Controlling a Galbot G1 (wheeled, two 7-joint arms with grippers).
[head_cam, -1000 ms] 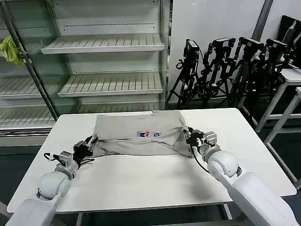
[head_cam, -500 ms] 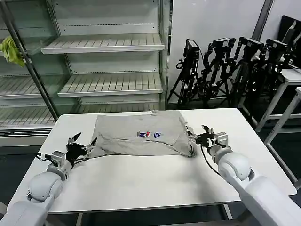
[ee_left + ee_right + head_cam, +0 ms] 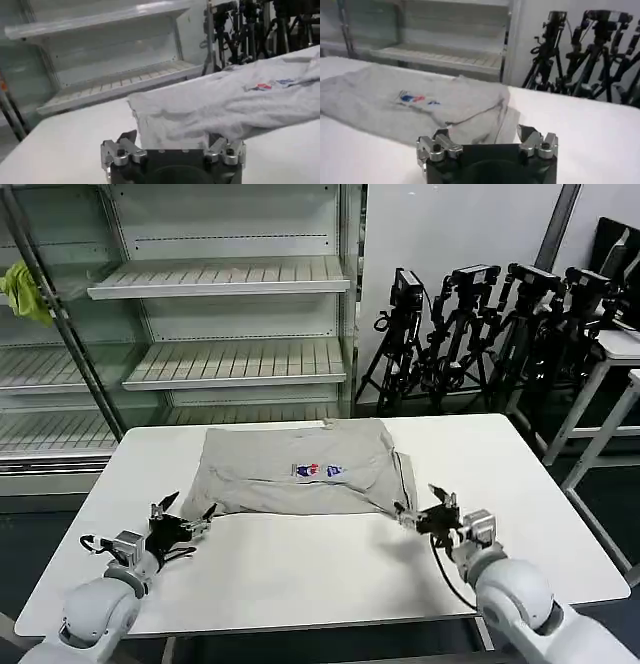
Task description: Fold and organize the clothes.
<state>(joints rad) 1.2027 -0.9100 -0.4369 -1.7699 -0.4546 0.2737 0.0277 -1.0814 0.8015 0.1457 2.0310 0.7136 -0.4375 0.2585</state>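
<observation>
A: Start at the far left. What hangs on the shelf rack [image 3: 215, 279]?

B: A yellow-green rag [image 3: 24, 290], draped over the rack's slanted upright, well away from the white counter [image 3: 300, 574].

A: And the left gripper [image 3: 182, 521]?

B: It sits low over the counter's near-left part, just off the shirt's near-left corner. Its fingers are spread wide with nothing between them. From the left wrist camera the gripper [image 3: 172, 150] shows both metal fingertips apart, with the shirt's edge [image 3: 220, 107] lying just past them.

A: Where is the shirt itself?

B: The light grey T-shirt [image 3: 300, 469] lies flat on the far middle of the counter, partly folded, so it reads as a wide rectangle with a rumpled near edge. A small red-and-blue chest print [image 3: 318, 470] faces up near its centre. The right side is bunched into a loose fold, which the right wrist camera shows clearly on the shirt [image 3: 420, 107].

A: The right gripper [image 3: 425, 512]?

B: Low over the counter beside the shirt's near-right corner, fingers also wide apart and holding nothing. In its own wrist camera the gripper [image 3: 487, 145] points at the bunched corner, close to it; I cannot tell whether a fingertip touches cloth.

A: Farther right?

B: A row of black tripods [image 3: 490, 324] stands on the floor behind the counter, next to the rack.
</observation>
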